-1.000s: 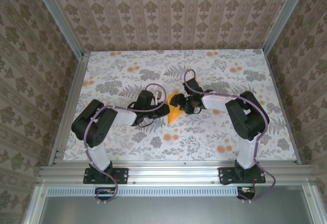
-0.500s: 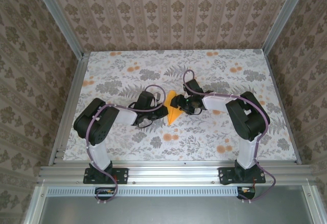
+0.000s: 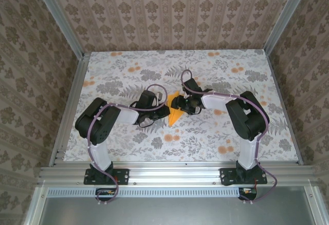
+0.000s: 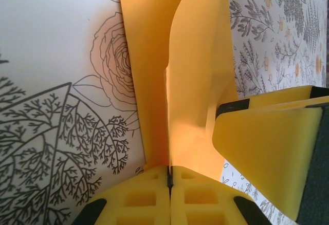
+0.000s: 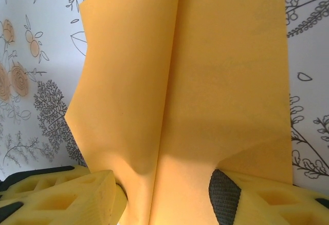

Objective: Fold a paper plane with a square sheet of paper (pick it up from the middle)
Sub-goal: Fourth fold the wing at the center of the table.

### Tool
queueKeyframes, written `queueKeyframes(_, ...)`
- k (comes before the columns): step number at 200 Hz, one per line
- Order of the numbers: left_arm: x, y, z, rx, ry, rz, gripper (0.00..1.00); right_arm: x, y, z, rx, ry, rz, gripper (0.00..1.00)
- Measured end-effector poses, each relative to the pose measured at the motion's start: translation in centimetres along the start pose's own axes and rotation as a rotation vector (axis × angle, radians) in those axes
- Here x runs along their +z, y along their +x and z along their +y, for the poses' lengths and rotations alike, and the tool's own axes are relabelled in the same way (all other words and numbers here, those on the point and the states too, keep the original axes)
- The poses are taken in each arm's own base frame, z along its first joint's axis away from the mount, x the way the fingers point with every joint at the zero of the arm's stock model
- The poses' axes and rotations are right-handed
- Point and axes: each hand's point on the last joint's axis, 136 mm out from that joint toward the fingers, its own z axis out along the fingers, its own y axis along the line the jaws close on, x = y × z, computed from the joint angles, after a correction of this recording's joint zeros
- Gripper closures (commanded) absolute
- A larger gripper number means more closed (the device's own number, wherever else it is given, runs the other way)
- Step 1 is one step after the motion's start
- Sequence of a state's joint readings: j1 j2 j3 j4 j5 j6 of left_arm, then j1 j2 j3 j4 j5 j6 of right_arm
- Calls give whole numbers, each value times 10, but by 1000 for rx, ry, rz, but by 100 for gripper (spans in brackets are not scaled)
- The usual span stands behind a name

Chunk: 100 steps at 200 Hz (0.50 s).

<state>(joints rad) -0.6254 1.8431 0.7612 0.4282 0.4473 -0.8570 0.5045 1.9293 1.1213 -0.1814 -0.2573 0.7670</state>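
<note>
**Left clamping the crease, right spread under the flap**

I am holding the sheet of paper [image 3: 175, 113] over the middle of the table [image 3: 231, 132], between my two arms, with its pointed end aiming at the near edge and its long axis running near to far. My left gripper [image 4: 168, 181] is clamping shut on the centre crease, and the fold is rising straight ahead of it. My right gripper [image 5: 163, 186] is sitting with its fingers apart and the paper lying across the gap, so I judge the right to be the free hand for the coming fold.
</note>
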Motion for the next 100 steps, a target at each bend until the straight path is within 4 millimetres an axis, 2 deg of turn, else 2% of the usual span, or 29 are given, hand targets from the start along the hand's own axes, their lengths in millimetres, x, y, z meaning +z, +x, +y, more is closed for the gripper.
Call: queueKeyframes(100, 0, 1, -2, 0, 16, 12, 93, 1, 0, -2, -1, 20, 10, 47)
